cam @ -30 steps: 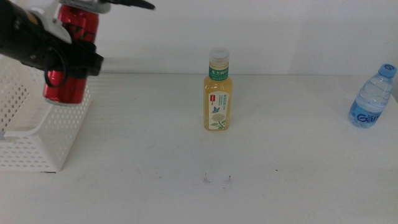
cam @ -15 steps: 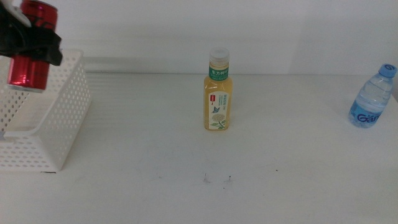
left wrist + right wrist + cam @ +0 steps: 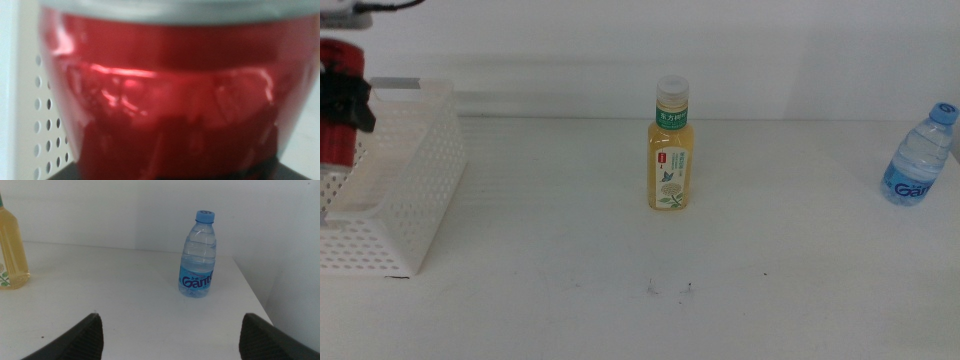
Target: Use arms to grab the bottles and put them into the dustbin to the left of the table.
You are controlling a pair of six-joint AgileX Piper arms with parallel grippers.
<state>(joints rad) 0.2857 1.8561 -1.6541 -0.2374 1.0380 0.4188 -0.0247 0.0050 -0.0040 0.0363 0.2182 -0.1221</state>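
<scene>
My left gripper (image 3: 342,98) is shut on the red soda can (image 3: 332,148) and holds it upright over the white dustbin (image 3: 412,190) at the far left edge of the middle view. The can (image 3: 170,100) fills the left wrist view, with the dustbin's perforated wall (image 3: 42,130) beside it. The yellow tea bottle (image 3: 671,150) stands upright mid-table. The blue-capped water bottle (image 3: 918,158) stands at the far right. My right gripper (image 3: 175,342) is open and empty, facing the water bottle (image 3: 198,255) from a distance. The tea bottle (image 3: 11,250) shows at that view's edge.
The white table (image 3: 620,260) has a few tiny dark specks (image 3: 670,288) in front of the tea bottle. A white wall runs behind the table. The table's right edge (image 3: 250,290) lies close beside the water bottle.
My left gripper has carried the red can leftward from the dustbin's near corner to over its inside, and slightly down. The two bottles have not moved.
</scene>
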